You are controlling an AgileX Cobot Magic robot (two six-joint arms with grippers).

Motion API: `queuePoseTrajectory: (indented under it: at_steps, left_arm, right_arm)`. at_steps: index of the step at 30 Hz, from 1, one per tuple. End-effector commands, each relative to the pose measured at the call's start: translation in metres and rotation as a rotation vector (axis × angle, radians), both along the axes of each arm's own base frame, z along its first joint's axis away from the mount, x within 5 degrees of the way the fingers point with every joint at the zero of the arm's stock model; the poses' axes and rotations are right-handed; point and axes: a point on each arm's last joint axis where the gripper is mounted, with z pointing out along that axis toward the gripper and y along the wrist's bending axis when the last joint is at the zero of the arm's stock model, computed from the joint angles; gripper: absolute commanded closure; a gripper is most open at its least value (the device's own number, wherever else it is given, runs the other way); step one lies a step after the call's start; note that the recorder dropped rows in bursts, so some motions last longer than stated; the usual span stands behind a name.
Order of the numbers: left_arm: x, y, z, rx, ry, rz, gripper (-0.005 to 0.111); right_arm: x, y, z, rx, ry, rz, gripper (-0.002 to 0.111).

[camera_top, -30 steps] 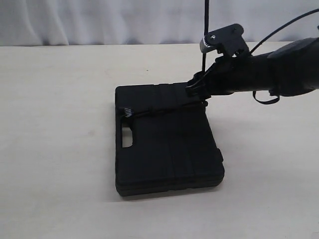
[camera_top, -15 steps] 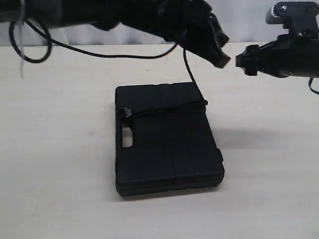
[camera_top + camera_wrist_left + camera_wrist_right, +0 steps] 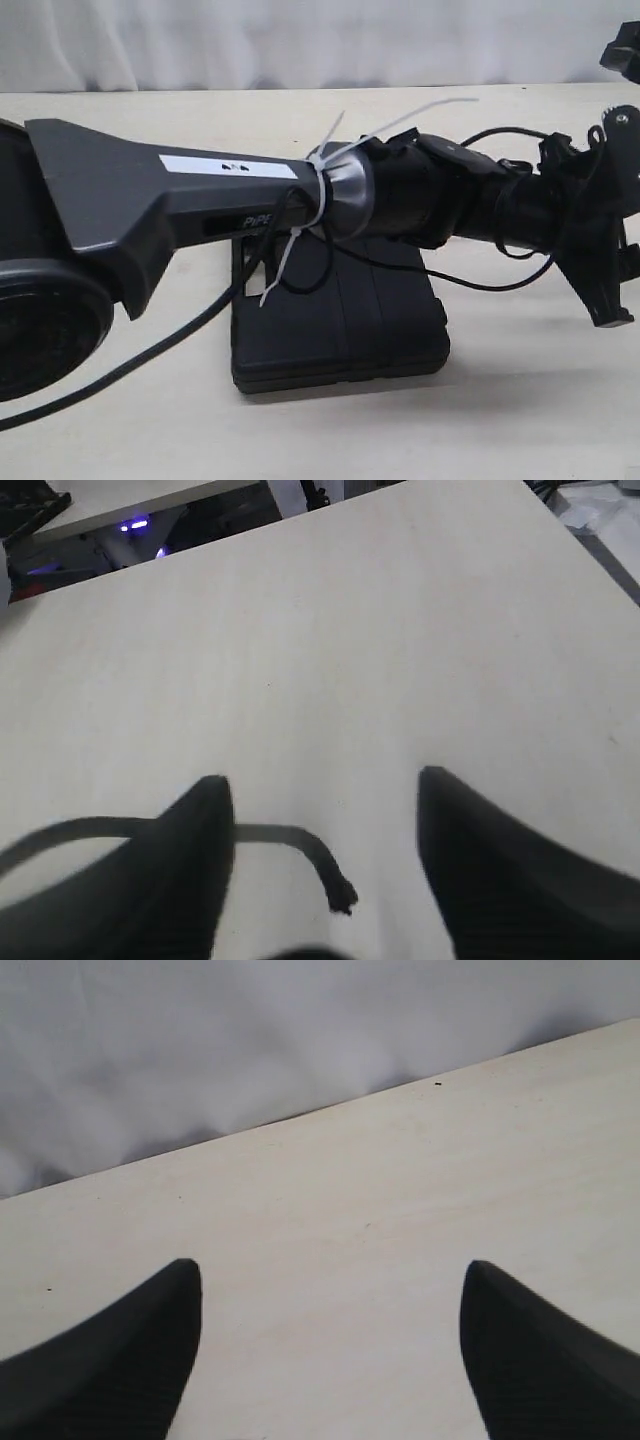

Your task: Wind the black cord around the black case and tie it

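Your exterior camera stands off the pale wooden bench (image 3: pixel 520 400), raised a little, and faces across it toward the white draped curtain (image 3: pixel 200 40). The grey-and-black left arm (image 3: pixel 200 200) stretches across very near its lens and hides most of the middle of that view. Your left wrist camera looks down at a slant between the blunt black left fingers (image 3: pixel 190 860), near above the bench top, with the bench's far edge and a dim room beyond. Your right wrist camera sits well above the bench and looks at a slant down across it, between the blunt black right fingers (image 3: pixel 530 1350), to the same curtain. All three views share the bare bench top.
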Motion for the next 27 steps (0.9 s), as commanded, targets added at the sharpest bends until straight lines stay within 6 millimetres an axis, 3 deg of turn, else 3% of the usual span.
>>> queuePoseTrajectory:
  at_steps: [1, 5, 8, 10, 11, 13, 19, 27]
  left_arm:
    - [-0.009, 0.005, 0.032, -0.005, 0.076, -0.017, 0.040]
    - [-0.019, 0.028, 0.062, 0.223, 0.031, -0.058, 0.041]
    - [-0.011, 0.064, 0.087, 0.451, 0.049, 0.129, 0.045]
    - [-0.002, 0.084, 0.096, 0.539, 0.077, 0.245, 0.055]
    - [0.006, 0.105, 0.102, 0.637, 0.088, 0.332, 0.065]
    - [0.017, 0.130, 0.107, 0.746, 0.110, 0.384, 0.076]
    - [0.039, 0.169, 0.107, 0.833, 0.241, 0.465, 0.091]
    - [0.064, 0.195, 0.108, 0.760, 0.343, 0.527, 0.092]
  right_arm:
    - [-0.001, 0.001, 0.001, 0.001, 0.004, 0.020, 0.041]
    - [-0.002, 0.003, 0.001, 0.001, 0.010, 0.040, 0.041]
    - [-0.002, 0.006, -0.003, 0.012, 0.033, 0.086, 0.041]
    - [0.000, 0.009, -0.011, 0.020, 0.072, 0.133, 0.041]
    - [0.002, 0.013, -0.021, -0.001, 0.122, 0.193, 0.041]
    - [0.006, 0.026, -0.039, -0.131, 0.204, 0.302, 0.041]
    - [0.014, 0.062, -0.069, -0.393, 0.299, 0.484, 0.041]
    - [0.023, 0.065, -0.082, -0.569, 0.297, 0.539, 0.041]
